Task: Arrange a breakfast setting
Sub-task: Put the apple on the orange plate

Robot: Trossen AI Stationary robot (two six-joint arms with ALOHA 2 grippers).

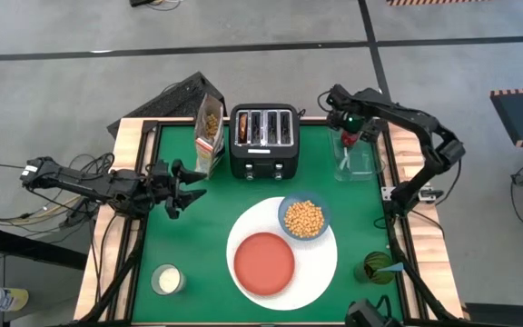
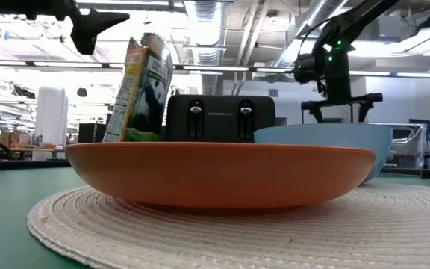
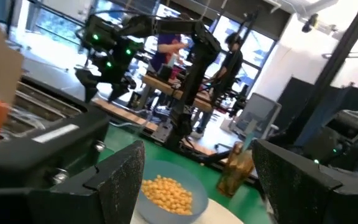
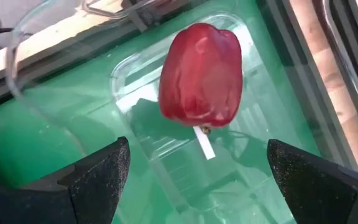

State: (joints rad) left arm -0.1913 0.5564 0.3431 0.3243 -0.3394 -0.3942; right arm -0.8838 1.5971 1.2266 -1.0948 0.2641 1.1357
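The large round white placemat point(image 1: 320, 268) was found near the front middle of the green table point(image 1: 198, 236), with the smaller red-orange plate point(image 1: 263, 262) set on it and the small blue bowl point(image 1: 304, 219) of yellow cereal point(image 1: 304, 219) resting on its back right edge. The left gripper point(image 1: 192, 188) was held with its fingers partly open above the table, in front of the cereal box point(image 1: 210, 133) and left of the toaster point(image 1: 263, 140). The right gripper point(image 1: 347, 124) was poised, jaws parted and empty, over the clear container point(image 1: 354, 156) at the back right, in which the dark red piece point(image 4: 201, 74) was seen.
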